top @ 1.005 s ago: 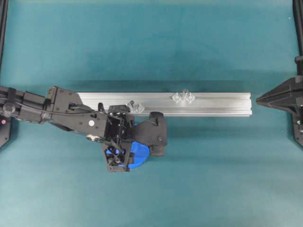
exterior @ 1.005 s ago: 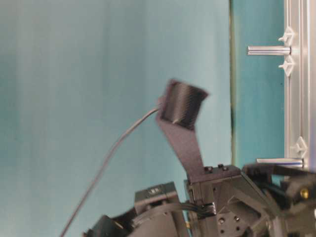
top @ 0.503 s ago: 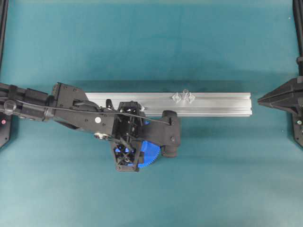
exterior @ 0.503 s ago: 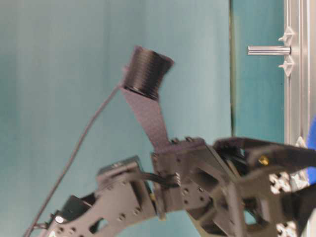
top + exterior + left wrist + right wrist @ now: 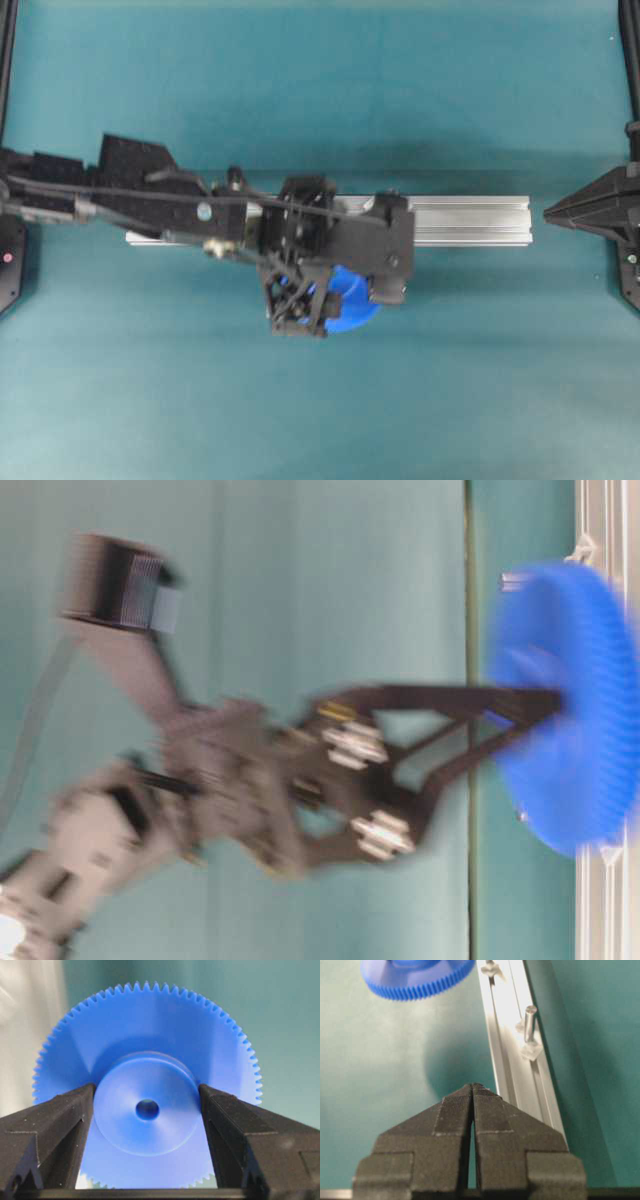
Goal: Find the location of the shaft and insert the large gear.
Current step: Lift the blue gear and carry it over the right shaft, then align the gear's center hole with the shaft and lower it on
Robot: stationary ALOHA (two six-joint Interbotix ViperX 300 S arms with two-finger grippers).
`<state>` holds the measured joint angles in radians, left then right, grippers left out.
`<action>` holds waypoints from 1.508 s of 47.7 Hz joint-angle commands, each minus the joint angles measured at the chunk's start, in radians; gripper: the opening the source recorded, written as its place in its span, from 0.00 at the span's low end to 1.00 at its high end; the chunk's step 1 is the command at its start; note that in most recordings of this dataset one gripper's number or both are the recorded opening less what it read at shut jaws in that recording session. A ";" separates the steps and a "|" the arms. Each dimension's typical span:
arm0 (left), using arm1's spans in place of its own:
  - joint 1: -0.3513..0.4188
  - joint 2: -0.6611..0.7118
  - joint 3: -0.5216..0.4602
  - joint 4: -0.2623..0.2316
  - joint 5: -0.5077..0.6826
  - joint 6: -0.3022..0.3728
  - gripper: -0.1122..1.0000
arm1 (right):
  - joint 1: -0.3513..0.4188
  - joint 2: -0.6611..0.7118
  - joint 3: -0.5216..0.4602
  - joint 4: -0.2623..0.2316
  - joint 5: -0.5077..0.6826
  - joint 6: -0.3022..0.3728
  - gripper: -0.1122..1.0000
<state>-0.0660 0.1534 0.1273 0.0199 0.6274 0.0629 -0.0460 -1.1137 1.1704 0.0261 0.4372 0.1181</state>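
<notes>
**Gear in hand, carried toward the shaft**

The left end effector (image 5: 147,1110) holds the large gear (image 5: 147,1085) by its raised hub — one dark finger (image 5: 55,1135) pressed against each side, the centre hole showing clear between them. In the overhead view the gear (image 5: 350,305) peeks out from under the left arm just below the aluminium rail (image 5: 470,220), lifted off the teal table (image 5: 320,420). The right wrist view shows the gear's toothed rim (image 5: 417,980) hanging in the air beside the rail (image 5: 520,1075), some way short of the shaft (image 5: 530,1022), which stands upright on the rail with its small clear brackets at the base.

The right end effector (image 5: 472,1092) sits with its fingers pressed together, gripping nothing, parked at the right edge of the table away from the work.

By my reading the step in hand is the carry and alignment: the gear is grasped and airborne, not yet on the peg. The table-level view is blurred, so how near the hole is to the shaft's tip (image 5: 515,580) cannot be told exactly. The next move calls for bringing the centre hole directly over the shaft, holding the gear level — a tilted disc would likely bind on so thin a peg — then lowering straight down before letting go.
</notes>
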 commanded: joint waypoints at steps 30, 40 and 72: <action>0.124 0.043 -0.133 0.003 -0.140 0.204 0.74 | -0.002 -0.014 0.000 0.000 -0.026 0.011 0.12; 0.141 0.094 -0.147 0.006 -0.150 0.241 0.74 | -0.002 -0.017 0.005 0.000 -0.026 0.011 0.12; 0.176 0.160 -0.149 0.003 -0.199 0.270 0.74 | -0.002 -0.026 0.011 0.000 -0.026 0.011 0.12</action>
<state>0.1028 0.3283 0.0107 0.0215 0.4433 0.3313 -0.0460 -1.1459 1.1904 0.0261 0.4188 0.1197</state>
